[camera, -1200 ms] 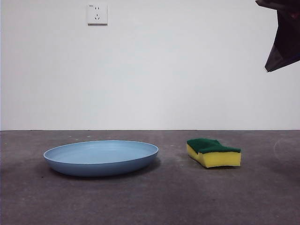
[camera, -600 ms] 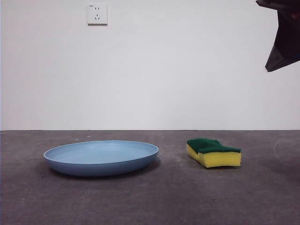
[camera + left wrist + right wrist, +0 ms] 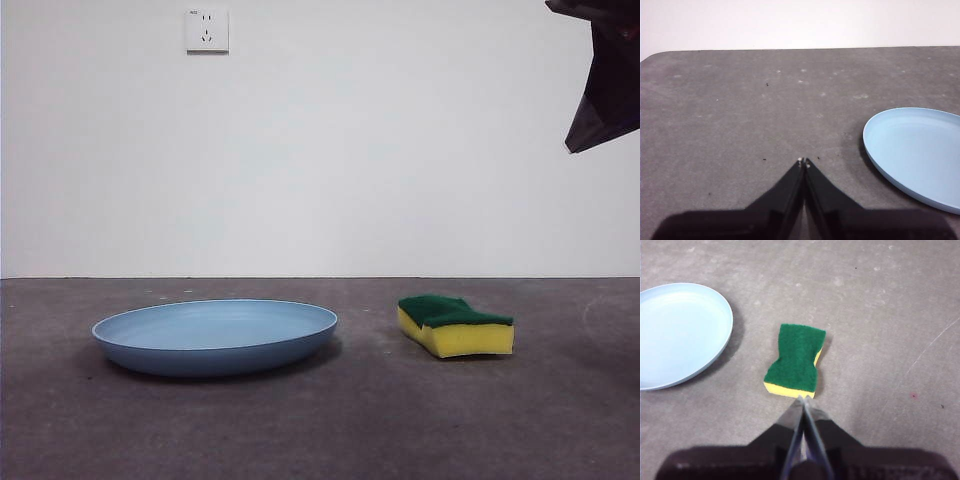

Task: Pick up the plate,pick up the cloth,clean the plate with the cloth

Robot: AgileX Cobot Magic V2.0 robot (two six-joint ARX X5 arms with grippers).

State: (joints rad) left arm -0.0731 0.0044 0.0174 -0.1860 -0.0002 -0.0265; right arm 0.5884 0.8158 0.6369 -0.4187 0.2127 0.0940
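From my left wrist, the wide, shallow light-blue plastic plate (image 3: 920,150) runs off the picture's edge, so I see only part of its round. My right wrist view crops the same plate too. In the front view, a glossy black arm tip (image 3: 602,85) is cut by the top corner; it is my right arm. The white wall socket (image 3: 207,30) bears markings too small to read.

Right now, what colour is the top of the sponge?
Dark green, over a yellow body; the sponge shows best in right wrist view.
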